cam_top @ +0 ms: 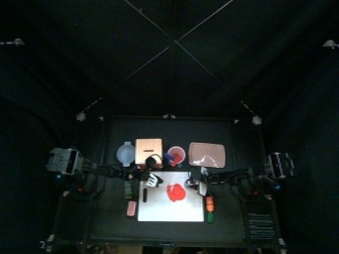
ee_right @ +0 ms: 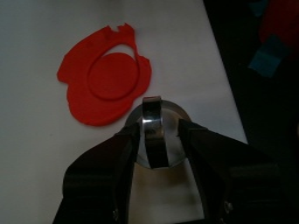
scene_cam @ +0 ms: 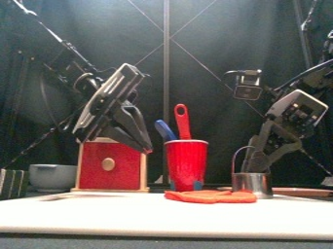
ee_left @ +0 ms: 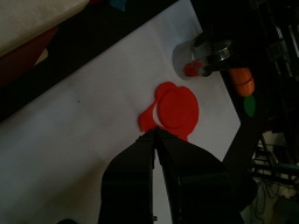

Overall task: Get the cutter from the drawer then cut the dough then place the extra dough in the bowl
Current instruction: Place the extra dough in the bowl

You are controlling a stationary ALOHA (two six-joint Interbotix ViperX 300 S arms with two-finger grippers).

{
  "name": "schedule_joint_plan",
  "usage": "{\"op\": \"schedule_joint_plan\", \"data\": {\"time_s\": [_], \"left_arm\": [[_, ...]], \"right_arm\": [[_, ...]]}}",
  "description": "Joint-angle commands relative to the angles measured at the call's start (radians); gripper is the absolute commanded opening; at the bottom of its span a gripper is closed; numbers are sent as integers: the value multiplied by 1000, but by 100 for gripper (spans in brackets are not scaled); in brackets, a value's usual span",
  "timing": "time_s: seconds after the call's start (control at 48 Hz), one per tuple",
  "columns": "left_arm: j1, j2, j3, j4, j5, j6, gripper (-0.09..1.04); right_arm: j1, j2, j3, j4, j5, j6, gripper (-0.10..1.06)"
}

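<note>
Nearest to me lies the white cutting board [scene_cam: 78, 214], and on it the red dough [ee_right: 100, 83], flat, with a round line pressed into it so that a disc sits inside an outer ring; the ring is broken by a small notch at one edge. Just beside the dough, on its right, stands the metal cutter [scene_cam: 251, 184], down on the bare board and off the dough. My right pincer [ee_right: 159, 131] is open around it, one jaw on each side of its handle. My left pincer [ee_left: 156, 144] hangs in the air over the board to the left of the dough, its jaws pressed together with nothing between them, touching neither dough nor board. Off the board's right edge, on the black table, lies an orange toy [ee_left: 242, 80] with a green end. Behind the dough stands the red cup [scene_cam: 185, 162] with a blue knife [scene_cam: 164, 129] and a red knife [scene_cam: 182, 117] sticking up from it. Left of the cup is the wooden box [scene_cam: 111, 165], showing its red drawer front, and further left the blue-grey bowl [scene_cam: 53, 176]; I cannot see inside it from here. At the back right lies the pink tray [cam_top: 207, 154].
</note>
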Motion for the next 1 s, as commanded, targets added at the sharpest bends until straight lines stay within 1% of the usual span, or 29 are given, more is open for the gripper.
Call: {"op": "schedule_joint_plan", "data": {"time_s": [0.021,0.062,0.167,0.271,0.396,0.5,0.625,0.854,1.0], "left_arm": [[-3,35,-69,204,32,-2,59],[-3,60,-92,253,46,-8,64],[-2,98,-130,301,72,9,79],[-5,107,-124,443,67,6,87],[-8,114,-149,474,67,6,88],[-25,141,-176,549,77,12,88],[-55,158,-198,735,87,11,88],[-84,155,-198,1101,86,9,88],[-83,170,-216,1241,80,11,88]], "right_arm": [[-5,-11,-14,2,-3,-2,79],[-3,-11,-14,2,-3,0,79],[0,-11,-14,3,6,5,79],[0,-11,-14,2,9,5,79],[0,-5,-14,2,9,5,79],[0,5,-14,2,9,3,79],[0,12,-14,3,9,5,79],[2,15,-14,2,9,5,79],[2,18,-15,2,9,5,79]]}}
